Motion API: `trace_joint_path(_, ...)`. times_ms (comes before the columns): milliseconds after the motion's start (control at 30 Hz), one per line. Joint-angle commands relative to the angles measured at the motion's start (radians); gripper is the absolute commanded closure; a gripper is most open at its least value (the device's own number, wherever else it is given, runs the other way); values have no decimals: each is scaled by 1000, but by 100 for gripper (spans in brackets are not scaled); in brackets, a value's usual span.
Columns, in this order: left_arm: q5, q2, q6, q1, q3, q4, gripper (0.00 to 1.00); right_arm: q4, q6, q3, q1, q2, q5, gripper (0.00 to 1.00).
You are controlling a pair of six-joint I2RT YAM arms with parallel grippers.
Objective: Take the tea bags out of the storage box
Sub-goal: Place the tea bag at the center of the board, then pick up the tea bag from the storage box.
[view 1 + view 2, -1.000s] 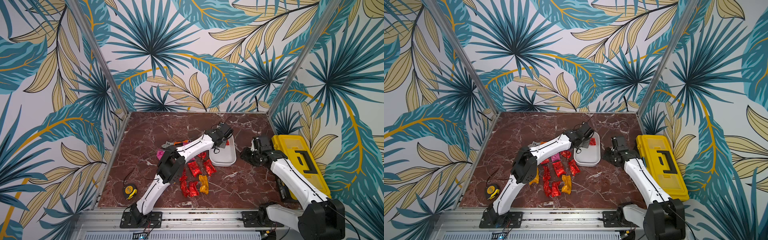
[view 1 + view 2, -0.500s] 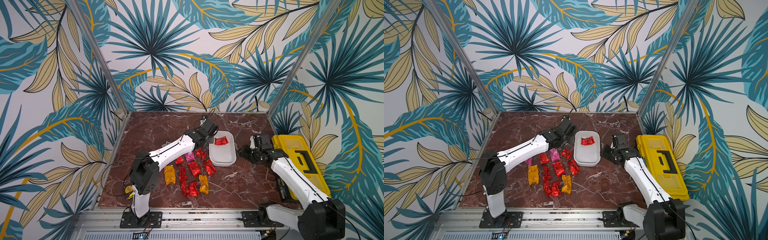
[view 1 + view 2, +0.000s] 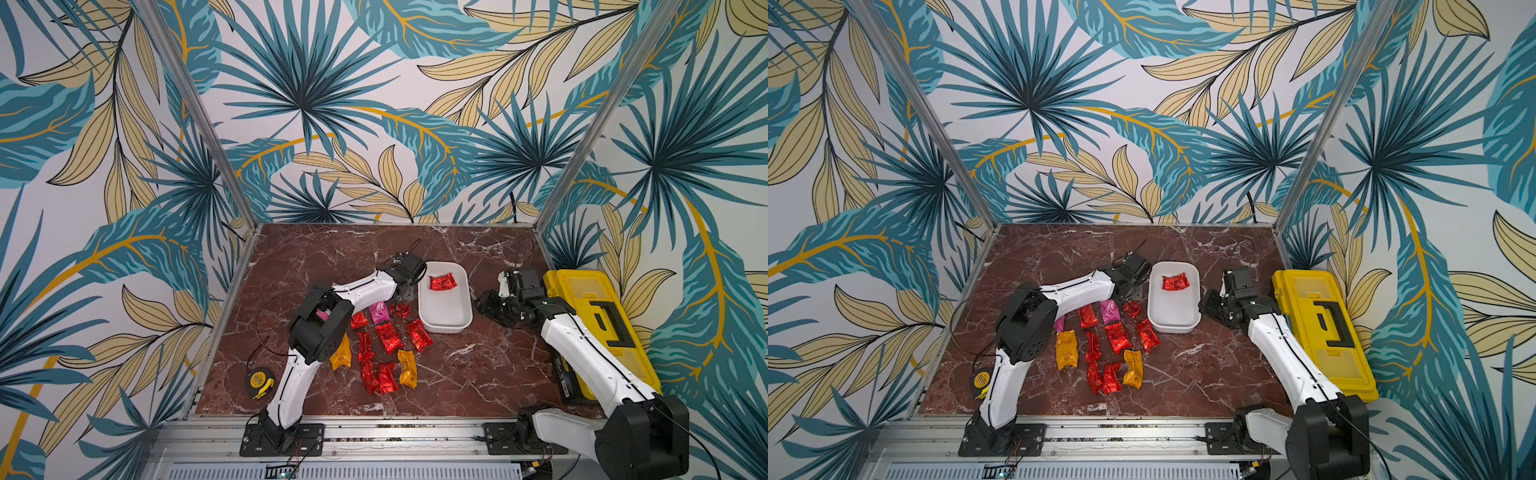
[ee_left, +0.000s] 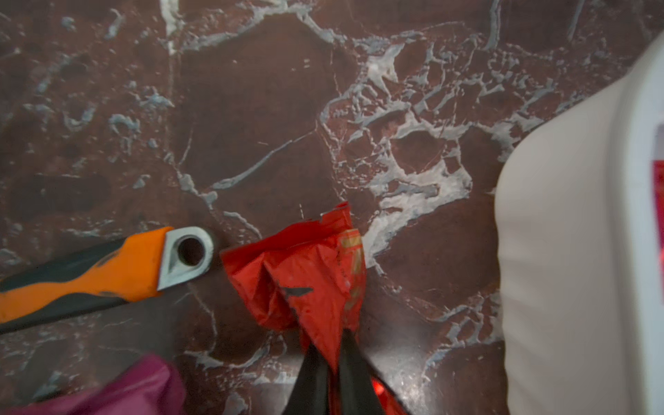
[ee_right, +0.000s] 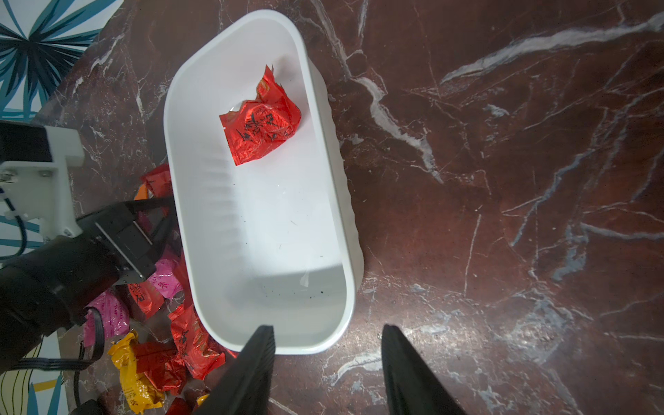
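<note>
Most of the small crinkled foil tea bags (image 3: 388,336), red with a few orange and magenta, already lie spread on the red-brown marble tabletop (image 3: 478,374) towards its front edge, with a yellow-and-black tape measure (image 3: 258,381) off by the left arm's base. Just behind that spread, the left fingers (image 4: 310,381) have swung out of the small white plastic storage box (image 5: 258,251), where they reached a second ago, and come down low beside its wall. A crumpled red foil sachet (image 4: 305,273) now rests on the tabletop with its tail between them. They stand narrow, and whether they still pinch the foil or have just let go I cannot tell. Either way one more bag is out, and I judge the task nearly done: a single red sachet (image 5: 260,122) is left, lying at the far end of the box. The right fingers (image 5: 251,370) stand about half open and empty just beside the box on its right, one over the rim, one over bare tabletop. The big yellow toolbox (image 3: 598,324) sits clear along the right side. The orange-and-black wrench handle (image 4: 90,284) lies just beside the set-down sachet and crowds that spot
</note>
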Motion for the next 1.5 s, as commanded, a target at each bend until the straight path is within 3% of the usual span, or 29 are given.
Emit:
trace_joint_path(0, 36, -15, 2, 10, 37, 19, 71, -9, -12, 18, -2, 15, -12, 46)
trace_joint_path(233, 77, -191, -9, 12, -37, 107, 58, -46, -8, 79, 59, 69, 2, 46)
trace_joint_path(567, 9, -598, -146, 22, -405, 363, 55, -27, 177, 294, 195, 313, 202, 47)
trace_joint_path(800, -24, -790, -262, 45, -636, 376, 55, 2, 334, 416, 222, 495, 261, 46)
trace_joint_path(1100, -77, -972, -331, 69, -788, 325, 53, 16, 415, 563, 221, 715, 309, 46)
trace_joint_path(1333, -87, -1037, -355, 78, -840, 313, 52, 16, 441, 655, 222, 842, 336, 46)
trace_joint_path(1467, -100, -1054, -345, 84, -836, 262, 52, 18, 437, 665, 222, 875, 323, 55)
